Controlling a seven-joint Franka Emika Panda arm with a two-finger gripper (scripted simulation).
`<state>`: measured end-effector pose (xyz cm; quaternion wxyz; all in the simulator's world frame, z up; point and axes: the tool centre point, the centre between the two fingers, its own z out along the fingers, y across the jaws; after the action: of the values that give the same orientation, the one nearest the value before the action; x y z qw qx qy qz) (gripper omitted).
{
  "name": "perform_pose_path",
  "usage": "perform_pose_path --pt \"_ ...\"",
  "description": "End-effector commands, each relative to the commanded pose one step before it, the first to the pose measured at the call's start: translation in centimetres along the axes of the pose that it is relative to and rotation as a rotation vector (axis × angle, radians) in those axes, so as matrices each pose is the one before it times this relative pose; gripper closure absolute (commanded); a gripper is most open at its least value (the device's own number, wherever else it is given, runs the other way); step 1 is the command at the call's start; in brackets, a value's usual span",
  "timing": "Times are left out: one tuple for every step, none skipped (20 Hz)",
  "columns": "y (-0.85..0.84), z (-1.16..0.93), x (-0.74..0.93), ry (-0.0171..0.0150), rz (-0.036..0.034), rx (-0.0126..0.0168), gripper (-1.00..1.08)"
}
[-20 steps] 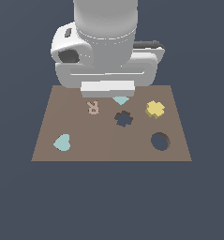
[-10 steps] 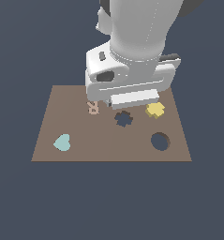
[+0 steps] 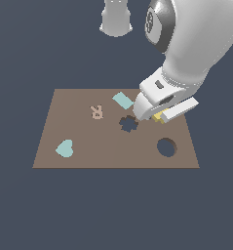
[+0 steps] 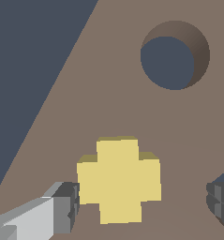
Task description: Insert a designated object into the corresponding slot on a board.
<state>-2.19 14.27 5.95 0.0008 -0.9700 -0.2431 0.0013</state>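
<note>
One arm in frame, its gripper [image 3: 159,117] low over the right-centre part of the board [image 3: 79,146] in the exterior view. Jaws spread, one either side of the yellow piece [image 4: 119,179]; in the wrist view the near finger [image 4: 62,206] sits just beside the piece's edge, the other finger [image 4: 221,202] is well apart from it. Nothing pinched.

Yellow piece lies flat on the board, cross-shaped with blocky lobes, matte. In the exterior view only a sliver [image 3: 158,116] shows under the hand.

Slot [image 3: 128,123]: dark lobed cutout at frame centre, just left of the gripper, open board all around its rim. Round hole [image 3: 166,147] lower right, near the board's right edge; also in the wrist view [image 4: 172,58].

Board is flat brown, plain surface. Others on it: tan letter R [image 3: 96,112] left of centre, teal heart [image 3: 65,149] lower left, teal flat quadrilateral [image 3: 123,100] above the slot. None block the slot.
</note>
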Motion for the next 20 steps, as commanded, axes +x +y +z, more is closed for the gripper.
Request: perform_pose_path --pt "-1.165 0.735 0.196 0.00267 -0.03794 -0.00071 -0.92" --pt "-0.254 0.158 0.031 0.00010 -0.00769 -0.00013 -0.92" --pt "-0.143 0.093 0.013 -0.00002 -0.00441 -0.00024 -0.92" --pt "-0.031 0.029 -0.006 -0.00015 -0.00113 -0.00036 -0.92" --pt "0.079 -0.034 -0.025 -0.00027 0.00212 -0.00046 -0.92" --pt "0.052 -0.030 -0.012 -0.00012 0.00153 -0.00019 -0.92" --pt "-0.115 0.033 -0.003 -0.00116 -0.00059 0.00146 -0.92" --pt "0.002 0.041 0.000 0.00000 0.00000 0.00000 -0.92" --pt "0.005 0.124 0.001 0.00000 0.00000 0.00000 -0.92" --pt "0.009 0.206 0.001 0.00000 0.00000 0.00000 -0.92" --pt "0.023 0.258 -0.006 0.00036 0.00022 -0.00054 -0.92" --pt "0.016 0.372 -0.003 0.00000 0.00000 0.00000 -0.92" --pt "0.023 0.342 -0.010 0.00035 0.00018 -0.00057 -0.92" --pt "0.012 0.289 -0.007 0.00000 0.00000 0.00000 -0.92" --pt "0.008 0.207 -0.006 0.00000 0.00000 0.00000 -0.92" --pt "0.009 0.103 -0.006 0.00024 0.00009 -0.00041 -0.92" --pt "0.002 0.041 -0.001 0.00000 0.00000 0.00000 -0.92" --pt "0.000 0.000 0.000 0.00000 0.00000 0.00000 1.08" --pt "0.000 0.000 0.000 0.00000 0.00000 0.00000 1.08" --pt "0.000 0.000 0.000 0.00000 0.00000 0.00000 1.08"
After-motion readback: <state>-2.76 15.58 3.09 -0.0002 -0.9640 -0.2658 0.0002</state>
